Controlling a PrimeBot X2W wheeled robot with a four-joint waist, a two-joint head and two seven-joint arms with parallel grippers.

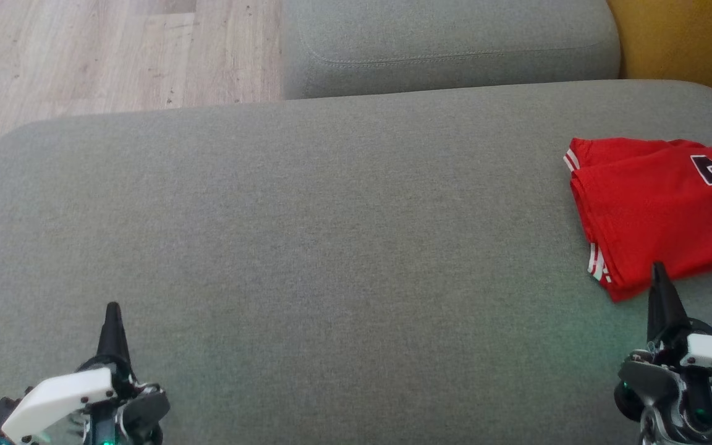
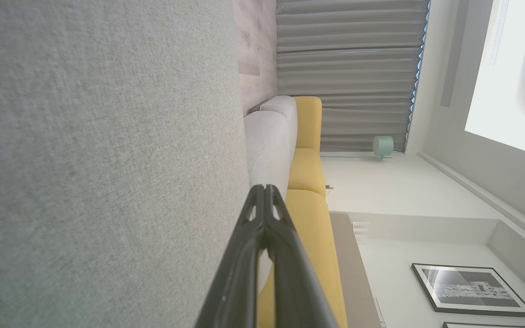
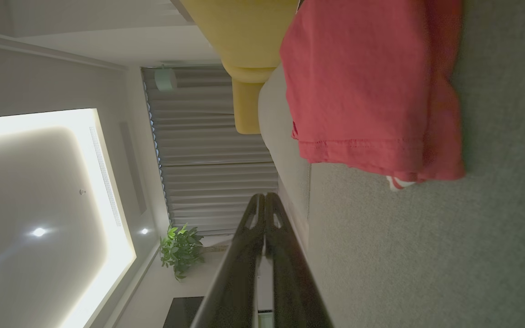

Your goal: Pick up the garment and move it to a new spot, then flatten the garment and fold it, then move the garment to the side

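Left gripper point(image 1: 112, 307): two long dark tapered fingers pressed together, empty, near left.
Right gripper point(image 1: 659, 269): the same pair, closed and empty, near right, its tip at the garment's near edge.
Garment point(image 1: 652, 210): one red jersey, soft, folded into a rough rectangle, with white striped trim and a dark number. It lies at the seat's right end.
Seat cushion point(image 1: 331, 247): grey woven fabric with rounded corners.
Far cushion point(image 1: 449, 43): the second grey one, with a stitched seam.
Floor point(image 1: 84, 55): pale wood planks, far left.

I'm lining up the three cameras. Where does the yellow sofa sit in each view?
Head view: yellow sofa, top right corner, beyond the grey cushion.
Left wrist view: sofa at centre, right of the cushion, running to the bottom edge.
Right wrist view: sofa at top centre, left of the red garment.
Shared landmark: the grey cushion.
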